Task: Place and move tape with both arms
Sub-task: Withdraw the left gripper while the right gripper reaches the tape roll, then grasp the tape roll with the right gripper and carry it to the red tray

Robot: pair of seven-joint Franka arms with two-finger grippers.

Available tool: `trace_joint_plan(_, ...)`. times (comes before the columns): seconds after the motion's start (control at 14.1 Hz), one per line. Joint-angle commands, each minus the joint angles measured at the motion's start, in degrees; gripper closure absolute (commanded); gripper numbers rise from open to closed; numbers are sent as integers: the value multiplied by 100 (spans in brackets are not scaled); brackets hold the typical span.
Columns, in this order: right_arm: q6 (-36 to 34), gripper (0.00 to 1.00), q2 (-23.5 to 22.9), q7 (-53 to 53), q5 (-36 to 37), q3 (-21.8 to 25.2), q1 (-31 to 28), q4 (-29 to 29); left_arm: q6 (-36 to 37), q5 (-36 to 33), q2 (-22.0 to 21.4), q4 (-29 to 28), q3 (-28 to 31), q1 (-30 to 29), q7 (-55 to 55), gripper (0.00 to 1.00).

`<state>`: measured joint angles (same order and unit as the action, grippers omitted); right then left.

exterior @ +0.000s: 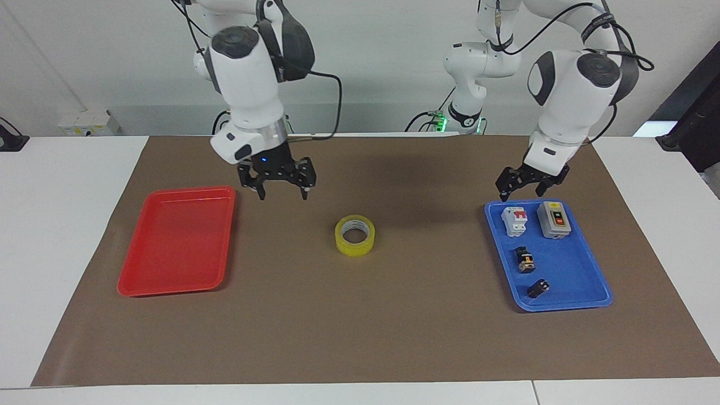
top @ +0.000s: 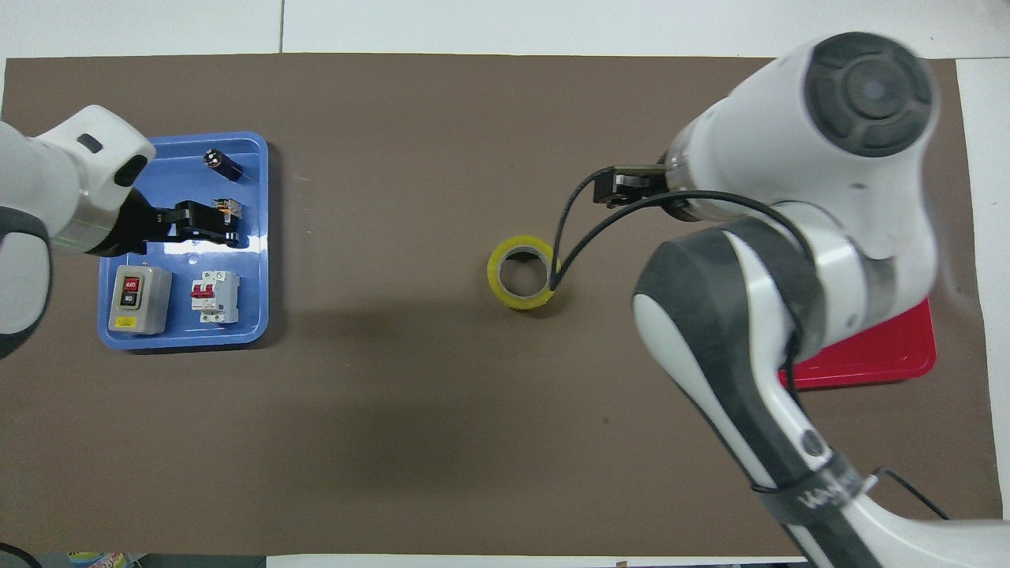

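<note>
Right gripper (exterior: 278, 181) hangs in the air with fingers spread, empty, over bare mat between the red tray (exterior: 177, 242) and the tape (exterior: 355, 235); tape lies flat on the mat mid-table, toward the left arm's end from this gripper, touched by neither hand; left gripper (exterior: 531, 179) is raised over the middle of the blue tray (exterior: 568, 281), fingers apart, holding nothing.

Progress, as I judge it: tape sits placed at the centre, so the first half looks done; the move by the right arm appears under way, with descent, grasp and carry all left; red tray is empty and is the likely goal, though that is a guess.

Around: blue tray holds a grey switch box (exterior: 554, 219), a white breaker (exterior: 514, 220) and two small black parts (exterior: 525, 260); all well apart from the tape.

In the way: nothing stands on the mat between right gripper and tape, nor between tape and red tray; left arm is well off to its own end.
</note>
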<state>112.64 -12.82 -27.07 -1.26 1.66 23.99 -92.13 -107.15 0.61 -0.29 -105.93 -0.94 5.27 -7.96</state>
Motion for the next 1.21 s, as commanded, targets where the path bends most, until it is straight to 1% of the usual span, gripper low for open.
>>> trace_joint_plan(0.0, 957, 0, -98, -114, -85, 27, 201, -811, 570, 150, 11, 484, -47, -332, 452, 0)
trace_joint_plan(0.07, 1284, 0, -124, -131, -50, 27, 359, -1137, 816, 158, 46, 686, -47, -420, 540, 0)
trace_joint_plan(0.14, 1478, 0, -237, -149, -15, 27, 491, -1297, 1071, 158, 73, 879, -47, -525, 680, 0)
trace_joint_plan(0.28, 1777, 0, -684, -158, -6, 27, 676, -1308, 1458, 158, 73, 1170, -47, -693, 795, 0)
trace_joint_plan(0.43, 2121, 0, -897, -97, 11, 27, 730, -1360, 1696, 158, -5, 1181, -47, -746, 804, 0)
trace_joint_plan(0.57, 2148, 0, -941, -18, 29, 27, 721, -1369, 1741, 158, -67, 1101, -56, -737, 796, 0)
trace_joint_plan(0.64, 2235, 0, -959, 9, 29, 27, 713, -1465, 1785, 158, -76, 1092, -56, -703, 796, 0)
trace_joint_plan(0.71, 2462, 9, -950, 35, 29, 27, 704, -1605, 1829, 158, -94, 1040, -56, -676, 787, 0)
trace_joint_plan(0.78, 2595, 29, -950, 79, 29, 27, 678, -1685, 1829, 158, -103, 1022, -64, -659, 778, 0)
trace_joint_plan(0.85, 2570, 43, -941, 97, 29, 27, 677, -1694, 1820, 158, -103, 1022, -82, -658, 752, 0)
trace_joint_plan(1.0, 2500, 83, -941, 88, -6, 27, 625, -1685, 1803, 158, -94, 1066, -91, -658, 725, 0)
trace_joint_plan(1.07, 2439, 96, -933, 88, -23, 27, 616, -1677, 1820, 158, -94, 1092, -99, -658, 708, 0)
trace_joint_plan(1.14, 2264, 100, -932, 88, -24, 27, 616, -1598, 1829, 158, -94, 1101, -117, -658, 699, 0)
